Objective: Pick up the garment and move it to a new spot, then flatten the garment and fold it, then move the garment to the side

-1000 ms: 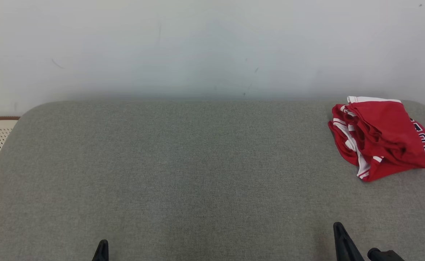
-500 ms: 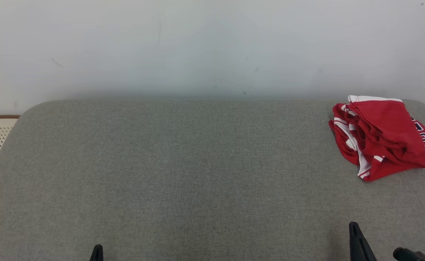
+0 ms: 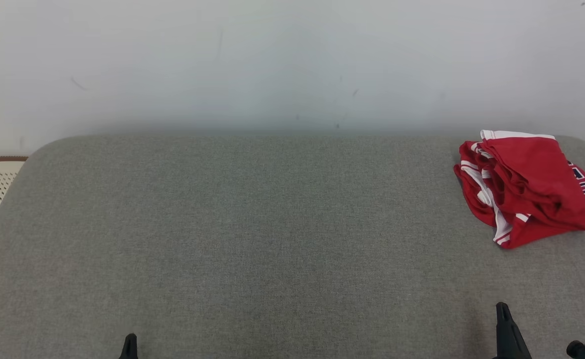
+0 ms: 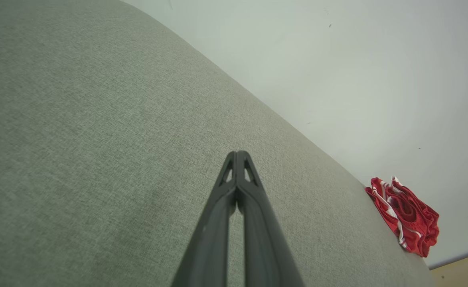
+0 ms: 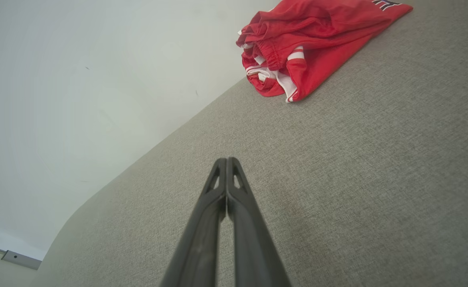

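The head camera looked down over the grey cushion, both wrist cameras skimmed it low, all sharing the red garment.

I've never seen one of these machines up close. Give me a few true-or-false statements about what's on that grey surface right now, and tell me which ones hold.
1. The red garment lies at the far right of the grey padded surface. True.
2. The right end effector is holding the garment. False: it is shut on nothing, over bare surface, well apart from the garment.
3. The left end effector has its two fingers closed together. True.
4. The garment is spread out flat. False: it sits bunched up in rumpled folds.
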